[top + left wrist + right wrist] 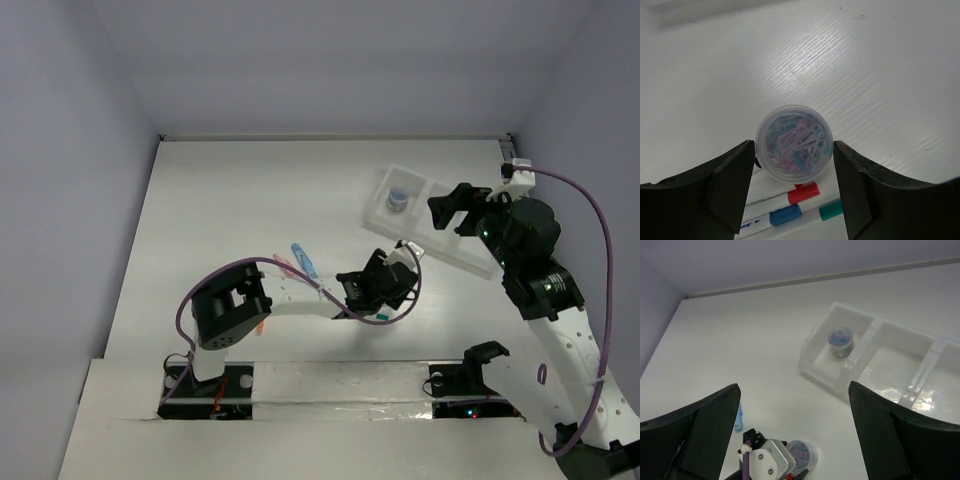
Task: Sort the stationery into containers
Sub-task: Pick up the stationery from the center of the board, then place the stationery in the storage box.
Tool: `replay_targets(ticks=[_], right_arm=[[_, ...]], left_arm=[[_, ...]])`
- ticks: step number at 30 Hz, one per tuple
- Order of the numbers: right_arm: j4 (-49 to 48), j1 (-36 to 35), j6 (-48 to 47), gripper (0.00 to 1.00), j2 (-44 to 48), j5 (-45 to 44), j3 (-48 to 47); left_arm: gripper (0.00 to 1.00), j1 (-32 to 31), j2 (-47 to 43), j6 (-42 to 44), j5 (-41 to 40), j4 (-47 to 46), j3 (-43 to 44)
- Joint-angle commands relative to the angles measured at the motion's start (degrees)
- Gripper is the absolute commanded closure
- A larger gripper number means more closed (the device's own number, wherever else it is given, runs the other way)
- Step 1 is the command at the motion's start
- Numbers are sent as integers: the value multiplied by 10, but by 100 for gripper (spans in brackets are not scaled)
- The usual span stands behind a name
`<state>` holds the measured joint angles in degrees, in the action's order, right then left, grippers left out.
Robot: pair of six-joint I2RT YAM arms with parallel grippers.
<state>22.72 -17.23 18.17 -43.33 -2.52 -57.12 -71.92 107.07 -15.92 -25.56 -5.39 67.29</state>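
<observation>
Translucent round tub point(793, 131) (pastel clips point(799, 146) inside) — between black left tool point(793, 152).

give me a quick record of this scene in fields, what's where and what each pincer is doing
left pincer: fingers flank the round clear plastic tub of coloured paper clips on the white table; contact unclear
right pincer: open, empty
container: translucent white plastic tray with three compartments
in tray: second paper-clip tub, upright in an end compartment; middle compartment bare
loose beside first tub: red-capped white pen, blue-capped white pen, teal-capped white pen
</observation>
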Motion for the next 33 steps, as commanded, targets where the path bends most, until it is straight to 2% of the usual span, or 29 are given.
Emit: replay_targets(ticks=[1, 2, 6, 7, 9, 10, 16, 20, 23, 28, 33], right_arm=[[-4, 3, -7, 5, 11, 3, -7], [-3, 3, -8, 5, 12, 3, -8], [0, 3, -9, 5, 15, 2, -11], [2, 3, -8, 5, 17, 2, -11], [3, 3, -9, 5, 19, 1, -12], [6, 3, -9, 5, 25, -3, -11], [7, 3, -8, 5, 27, -15, -7], [5, 3, -3, 5, 33, -28, 3], [0, 3, 1, 5, 32, -22, 9], [-7, 3, 6, 5, 28, -6, 17], [-15, 3, 10, 5, 28, 5, 21]], left_arm=[[41, 5, 6, -1, 5, -9, 21], [41, 6, 7, 0, 5, -9, 24], [59, 6, 3, 6, 2, -12, 28], [67, 11, -2, 9, -2, -11, 30], [74, 11, -12, 12, -11, -11, 36], [76, 32, -44, 21, -5, -17, 46], [78, 72, -85, 32, 7, -23, 85], [78, 130, -82, 41, 33, -25, 136], [78, 158, -49, 41, 80, -16, 196], [78, 181, 37, 70, 89, 37, 315], [78, 198, 94, 70, 107, 49, 369]])
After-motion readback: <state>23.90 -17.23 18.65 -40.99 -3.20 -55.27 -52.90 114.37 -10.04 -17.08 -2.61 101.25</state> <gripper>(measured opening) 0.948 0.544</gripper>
